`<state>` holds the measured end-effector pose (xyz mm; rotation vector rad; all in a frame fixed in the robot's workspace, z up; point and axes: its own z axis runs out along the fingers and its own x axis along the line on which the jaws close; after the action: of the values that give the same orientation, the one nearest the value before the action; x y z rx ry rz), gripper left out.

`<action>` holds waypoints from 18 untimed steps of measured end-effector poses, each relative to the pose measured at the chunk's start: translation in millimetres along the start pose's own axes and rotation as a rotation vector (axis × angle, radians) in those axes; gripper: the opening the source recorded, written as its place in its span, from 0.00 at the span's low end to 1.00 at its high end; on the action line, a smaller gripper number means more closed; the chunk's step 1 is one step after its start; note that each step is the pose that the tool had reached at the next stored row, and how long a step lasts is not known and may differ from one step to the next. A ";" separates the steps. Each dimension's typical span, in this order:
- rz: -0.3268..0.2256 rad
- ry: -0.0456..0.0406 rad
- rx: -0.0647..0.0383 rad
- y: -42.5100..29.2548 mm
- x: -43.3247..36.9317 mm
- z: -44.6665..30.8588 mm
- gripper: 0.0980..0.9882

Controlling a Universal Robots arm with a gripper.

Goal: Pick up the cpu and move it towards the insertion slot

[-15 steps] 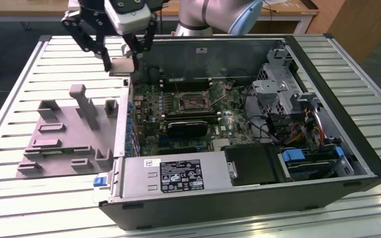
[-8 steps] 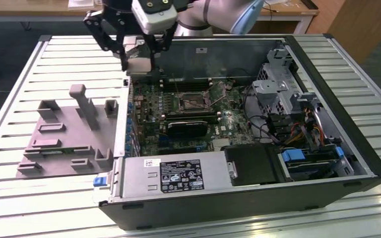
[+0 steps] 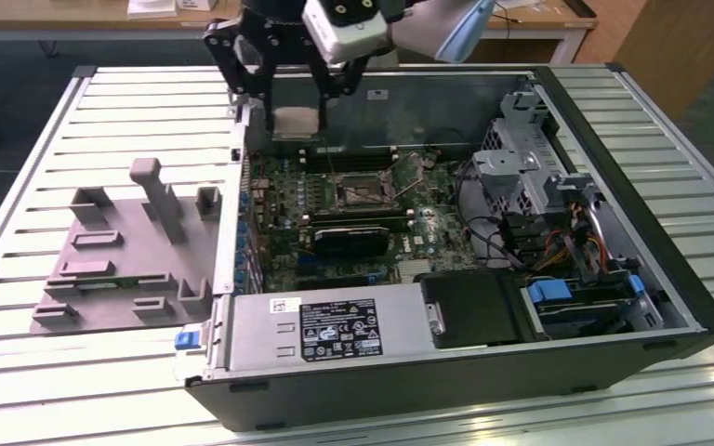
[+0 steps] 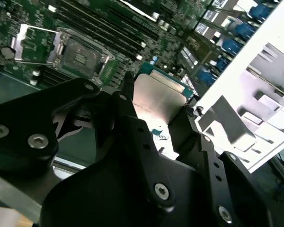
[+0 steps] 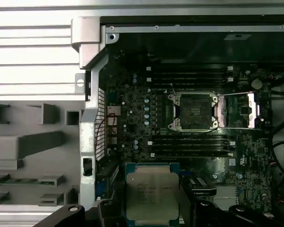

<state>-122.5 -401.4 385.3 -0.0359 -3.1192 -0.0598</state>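
Exterior view: high, distant, overlooking the open computer case (image 3: 456, 372); both wrist views look close past the fingers (image 4: 146, 137) onto the motherboard (image 5: 132, 94).

The worktop (image 3: 66, 121) is a big flat top made of long silver metal strips with thin dark gaps between them. Two things sit right on it. One is an open computer case (image 3: 456, 390), black on the outside, lying on its side so the parts inside face up. It takes up the middle of the worktop and most of the exterior view's right. The other is a flat grey plastic tray (image 3: 115, 246) with small blocks and posts standing up from it. The tray lies just beside the case, on the exterior view's left, and also shows in the first wrist view (image 5: 33, 151).
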 end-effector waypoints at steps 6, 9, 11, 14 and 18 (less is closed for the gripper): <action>0.000 0.0077 0.000 0.6 -27.4 -0.6 0.49; 0.000 0.0118 0.000 0.9 -40.8 -0.9 0.49; 0.000 0.0143 0.000 1.2 -50.1 -1.1 0.49; 0.000 0.0159 0.000 1.4 -57.5 -1.3 0.49; -0.001 0.0048 0.000 1.7 -57.3 -0.8 0.49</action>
<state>-65.1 -401.0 384.9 -0.0339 -3.1145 -0.0595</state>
